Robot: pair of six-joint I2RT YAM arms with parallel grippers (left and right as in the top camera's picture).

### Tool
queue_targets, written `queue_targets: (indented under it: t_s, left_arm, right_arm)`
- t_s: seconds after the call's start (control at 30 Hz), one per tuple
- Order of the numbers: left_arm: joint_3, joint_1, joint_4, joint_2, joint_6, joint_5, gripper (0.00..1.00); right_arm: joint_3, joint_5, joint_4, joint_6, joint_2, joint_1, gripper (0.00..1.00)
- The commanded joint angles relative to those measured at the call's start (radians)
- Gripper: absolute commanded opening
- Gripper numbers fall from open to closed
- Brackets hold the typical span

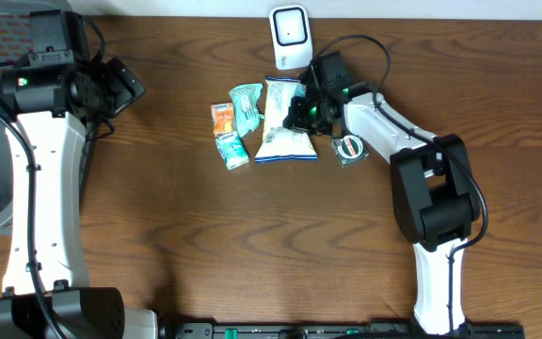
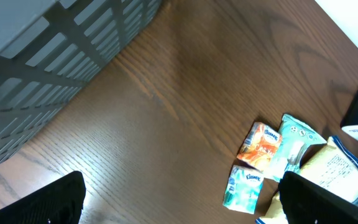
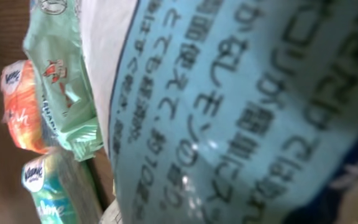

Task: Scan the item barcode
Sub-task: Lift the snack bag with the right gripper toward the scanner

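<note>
Overhead view: bag of cleaning wipes, white with blue trim, lay flat on the wooden counter (image 1: 196,235), top centre. Right pincer (image 1: 302,111) sat on the bag's upper right edge, clenched on it. Right wrist view was filled by the bag's light blue panel with printed text, very close and blurred; the pincer's own fingers were not visible there and no barcode could be made out.

White scanner (image 1: 290,26) stood just beyond the bag's top end, near the counter's far edge, apart from the bag. Green packet (image 1: 246,102) lay against the bag's left side. Orange tissue pack (image 1: 222,118) lay just left of the green packet, further from the bag. Teal tissue pack (image 1: 234,149) lay beside the bag's lower left corner. Small dark green pouch (image 1: 350,148) lay right of the bag, on the other side of the right arm's forearm, not touching the bag.

Left pincer (image 1: 130,87) hung well left of the bag, over bare counter, released: left wrist view showed its dark fingers (image 2: 61,199) spread wide with nothing between them. Grey slatted bin (image 2: 55,56) sat far left of the bag, at the counter's edge.
</note>
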Motion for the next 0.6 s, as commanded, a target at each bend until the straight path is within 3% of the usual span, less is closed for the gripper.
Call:
queue_targets:
  t_s: [0.0,0.17,0.33,0.47,0.57]
  left_arm:
    - [0.002,0.003,-0.002,-0.006,-0.005,-0.006,0.98]
    - [0.002,0.003,-0.002,-0.006,-0.005,-0.006,0.98]
    - [0.002,0.004,-0.002,-0.006,-0.005,-0.006,0.98]
    - [0.002,0.003,-0.002,-0.006,-0.005,-0.006,0.98]
    - [0.002,0.003,-0.002,-0.006,-0.005,-0.006,0.98]
  right_arm:
    - [-0.02,-0.015,-0.016,-0.054,-0.069,-0.042,0.01]
    - [-0.02,-0.193,-0.015,-0.179,-0.211,-0.106,0.01]
    - [-0.02,-0.446,0.025,-0.199,-0.269,-0.146,0.01]
    - [-0.02,-0.795,0.224,-0.198,-0.272,-0.162,0.01]
    - [-0.02,-0.769,0.316,-0.131,-0.273,-0.155,0.01]
